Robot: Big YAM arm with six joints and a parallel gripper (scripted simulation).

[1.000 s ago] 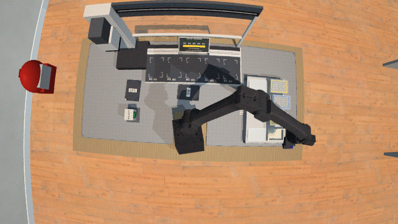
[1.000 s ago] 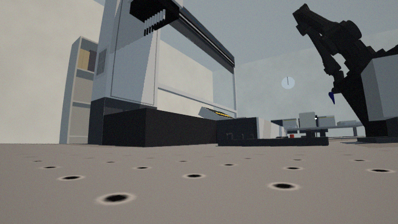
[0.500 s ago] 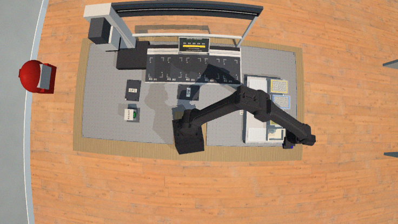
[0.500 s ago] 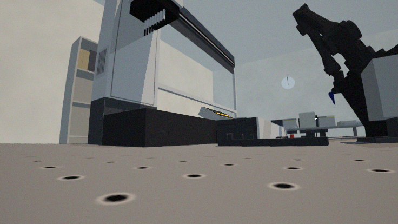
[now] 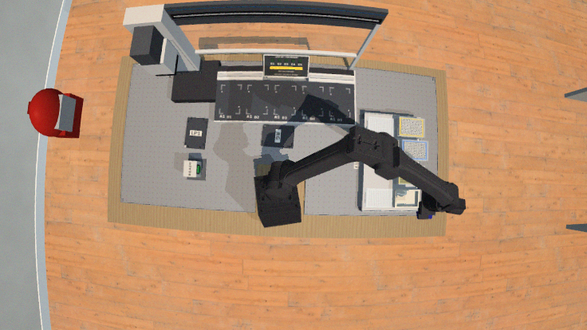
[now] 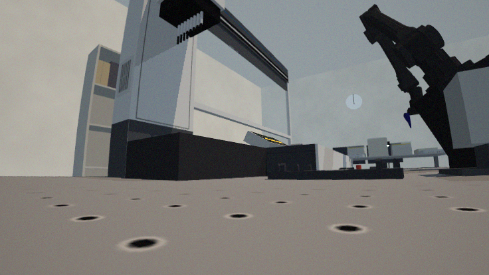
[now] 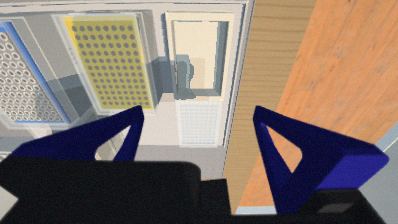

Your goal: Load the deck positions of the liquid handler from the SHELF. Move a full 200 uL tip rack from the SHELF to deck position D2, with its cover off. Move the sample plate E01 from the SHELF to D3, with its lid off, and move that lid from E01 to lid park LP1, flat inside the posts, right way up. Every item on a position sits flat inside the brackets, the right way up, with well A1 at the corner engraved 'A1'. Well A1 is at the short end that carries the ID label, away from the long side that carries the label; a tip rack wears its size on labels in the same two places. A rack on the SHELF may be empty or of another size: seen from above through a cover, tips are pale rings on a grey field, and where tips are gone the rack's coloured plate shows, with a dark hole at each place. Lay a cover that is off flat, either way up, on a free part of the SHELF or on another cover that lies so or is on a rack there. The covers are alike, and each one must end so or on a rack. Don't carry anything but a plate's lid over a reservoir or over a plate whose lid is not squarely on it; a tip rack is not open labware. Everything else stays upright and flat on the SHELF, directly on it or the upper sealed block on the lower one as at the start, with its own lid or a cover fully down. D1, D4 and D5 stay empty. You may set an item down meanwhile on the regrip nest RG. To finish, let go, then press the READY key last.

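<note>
My gripper [image 5: 424, 214] [image 6: 406, 119] [image 7: 198, 111] is open and empty. It hangs above the near end of the SHELF [image 5: 369, 180] [image 7: 165, 120], by its outer edge. Under it in the wrist view lie a white gridded plate [image 7: 199, 122] [image 5: 378, 198] and a cream reservoir [image 7: 197, 55] [image 5: 406, 198]. Beside them stands a yellow rack [image 7: 111, 62] showing dark holes, then a blue rack [image 7: 20, 80] [image 5: 415, 149] with pale rings. A second yellow rack [image 5: 411, 127] with a pale field and another white plate [image 5: 380, 123] stand at the far end. I cannot read any labels.
The deck [image 5: 283, 100] with its bracket positions is bare, under the liquid handler's gantry [image 5: 274, 12] [image 6: 191, 13]. Lid park LP1 [image 5: 195, 129], the regrip nest RG [image 5: 277, 135] and the READY key [image 5: 193, 168] lie left of the arm's base [image 5: 277, 201].
</note>
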